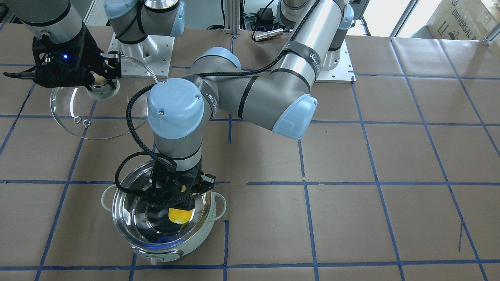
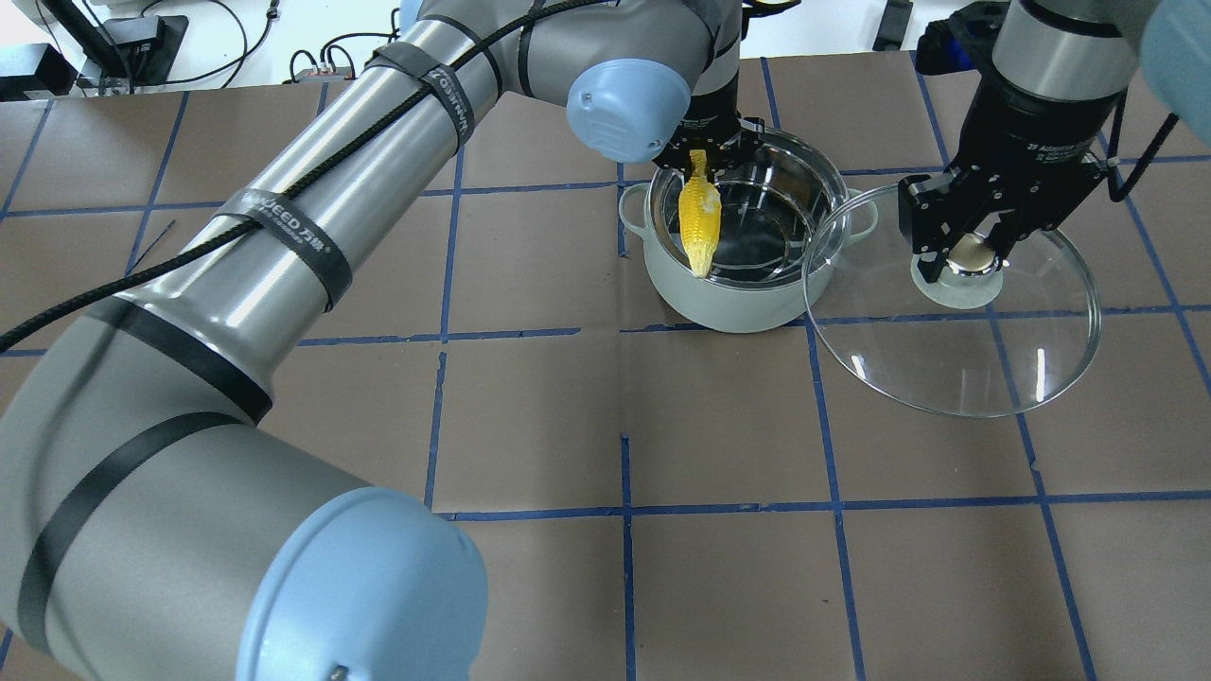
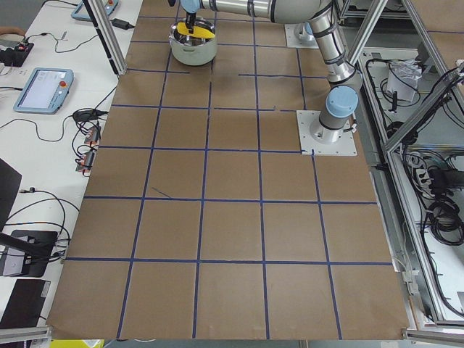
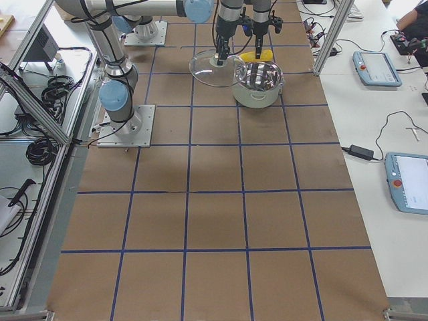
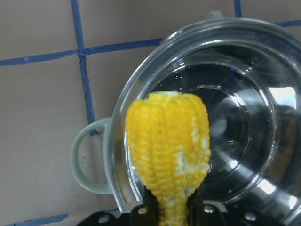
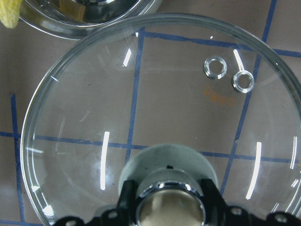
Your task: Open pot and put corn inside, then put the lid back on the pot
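The pale mint pot (image 2: 738,307) stands open, its steel inside bare; it also shows in the front view (image 1: 195,244) and the left wrist view (image 5: 89,162). My left gripper (image 2: 705,156) is shut on the yellow corn (image 2: 700,222), which hangs tip down over the pot's opening near the rim (image 5: 168,146). My right gripper (image 2: 974,255) is shut on the knob of the clear glass lid (image 2: 946,364) and holds it off the table beside the pot, its edge overlapping one side handle. The lid's two metal-ringed holes show in the right wrist view (image 6: 230,75).
The table is covered in brown paper with a blue tape grid (image 2: 624,426). My left arm (image 2: 312,236) stretches across the table's middle. Both arm bases (image 1: 336,58) sit at the robot's edge. Tablets and cables (image 4: 378,67) lie on side benches off the table.
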Action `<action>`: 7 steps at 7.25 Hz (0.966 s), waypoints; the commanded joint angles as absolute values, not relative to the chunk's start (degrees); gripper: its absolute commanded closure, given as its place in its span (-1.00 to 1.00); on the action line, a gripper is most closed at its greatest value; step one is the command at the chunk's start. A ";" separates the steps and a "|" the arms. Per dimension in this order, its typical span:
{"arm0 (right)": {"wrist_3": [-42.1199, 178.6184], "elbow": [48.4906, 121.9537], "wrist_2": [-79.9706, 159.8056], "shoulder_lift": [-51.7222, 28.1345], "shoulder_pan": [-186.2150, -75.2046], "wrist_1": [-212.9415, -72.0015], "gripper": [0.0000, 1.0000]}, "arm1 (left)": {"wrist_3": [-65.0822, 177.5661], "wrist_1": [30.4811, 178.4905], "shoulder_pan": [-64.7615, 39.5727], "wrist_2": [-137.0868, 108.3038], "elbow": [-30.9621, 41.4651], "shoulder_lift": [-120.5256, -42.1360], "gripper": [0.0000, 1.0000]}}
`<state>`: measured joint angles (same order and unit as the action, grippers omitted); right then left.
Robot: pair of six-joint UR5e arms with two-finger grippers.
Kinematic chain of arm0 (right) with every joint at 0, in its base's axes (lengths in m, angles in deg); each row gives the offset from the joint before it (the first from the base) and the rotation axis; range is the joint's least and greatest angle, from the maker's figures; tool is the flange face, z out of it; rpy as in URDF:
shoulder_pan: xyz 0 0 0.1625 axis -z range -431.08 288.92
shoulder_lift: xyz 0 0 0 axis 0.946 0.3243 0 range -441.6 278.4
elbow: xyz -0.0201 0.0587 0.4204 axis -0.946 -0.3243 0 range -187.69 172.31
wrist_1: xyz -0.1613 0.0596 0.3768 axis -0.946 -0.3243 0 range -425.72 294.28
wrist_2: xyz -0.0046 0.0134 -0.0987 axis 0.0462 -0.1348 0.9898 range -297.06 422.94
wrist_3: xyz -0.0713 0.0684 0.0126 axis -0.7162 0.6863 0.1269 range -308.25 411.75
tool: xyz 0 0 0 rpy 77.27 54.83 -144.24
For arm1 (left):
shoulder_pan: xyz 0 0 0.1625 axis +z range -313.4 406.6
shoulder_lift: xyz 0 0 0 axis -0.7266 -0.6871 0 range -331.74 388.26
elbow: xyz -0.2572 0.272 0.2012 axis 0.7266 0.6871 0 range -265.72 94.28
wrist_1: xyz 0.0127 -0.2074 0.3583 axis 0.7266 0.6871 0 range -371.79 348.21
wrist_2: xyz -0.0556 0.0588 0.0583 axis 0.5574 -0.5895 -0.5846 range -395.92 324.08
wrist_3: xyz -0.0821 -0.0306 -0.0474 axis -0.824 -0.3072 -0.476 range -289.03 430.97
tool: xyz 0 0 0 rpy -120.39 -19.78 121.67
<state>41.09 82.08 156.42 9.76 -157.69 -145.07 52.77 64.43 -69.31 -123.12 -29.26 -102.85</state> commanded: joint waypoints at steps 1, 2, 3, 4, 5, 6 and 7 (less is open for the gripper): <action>40.76 82.49 157.50 10.16 -157.83 -145.35 0.32 | 52.43 64.58 -69.77 -123.20 -31.23 -104.71 0.72; 40.67 82.58 159.42 10.16 -157.91 -146.66 0.31 | 52.34 64.41 -69.77 -123.20 -31.23 -104.80 -0.67; 40.67 82.58 159.44 10.16 -157.91 -146.67 0.31 | 52.34 64.49 -69.42 -123.03 -31.49 -104.72 -1.00; 40.67 82.58 159.44 10.16 -157.91 -146.67 0.31 | 52.34 64.50 -69.33 -123.11 -31.75 -104.63 -1.00; 40.67 82.58 159.44 10.16 -157.91 -146.67 0.31 | 52.43 64.58 -68.89 -122.85 -31.75 -104.45 -1.00; 40.76 82.58 159.18 10.16 -157.91 -146.59 0.31 | 52.69 64.67 -68.54 -122.67 -31.32 -103.76 -1.00; 40.76 82.67 159.01 10.16 -157.91 -146.50 0.31 | 53.04 64.76 -67.49 -122.67 -31.05 -103.40 -1.00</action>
